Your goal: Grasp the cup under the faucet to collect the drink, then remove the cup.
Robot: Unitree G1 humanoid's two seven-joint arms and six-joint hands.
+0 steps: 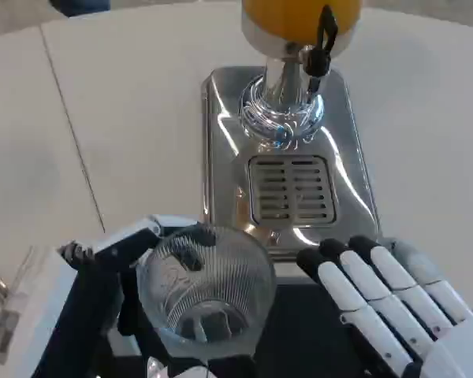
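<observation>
Left hand: the left hand sits at the near left, its fingers wrapped around the cup from the left side and behind.
Cup: a clear ribbed glass cup, upright and held near the front edge of the view, just in front of the dispenser base and short of the faucet; nothing shows inside it.
Right hand: the right hand lies at the near right, fingers straight and side by side, pointing up-left toward the base, holding nothing.
Dispenser base: a shiny steel base stands on the table beyond the cup.
Drip grate: a slotted grate is set in the middle of the base.
Faucet: a black-handled faucet hangs over the far part of the base.
Drink tank: the tank at the top edge holds orange drink.
Table: a white table lies under it all.
</observation>
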